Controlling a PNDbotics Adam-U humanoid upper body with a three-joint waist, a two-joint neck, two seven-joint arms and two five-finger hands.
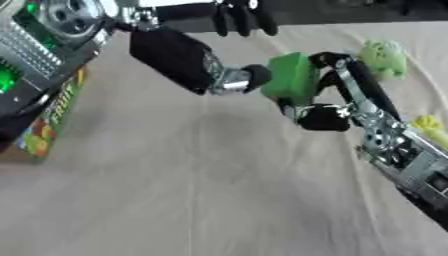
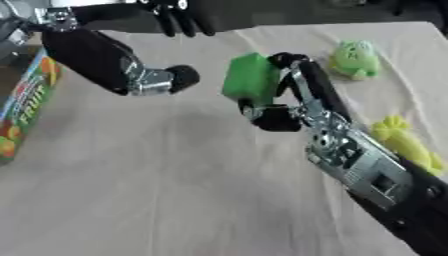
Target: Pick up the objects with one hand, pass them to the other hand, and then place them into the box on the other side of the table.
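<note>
The right hand (image 2: pixel 280 107) pinches a green block (image 2: pixel 249 77) by its side. The left hand (image 2: pixel 166 79), fingers curled and empty, waits just beside it; the block looks light and rigid, best taken by its free face

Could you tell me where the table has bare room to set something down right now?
The near cloth is bare from the box on the left to the right arm. It is crowded farther back: the right hand holds a green block beside the left hand, and the green toy and yellow toy fill the right edge.
</note>
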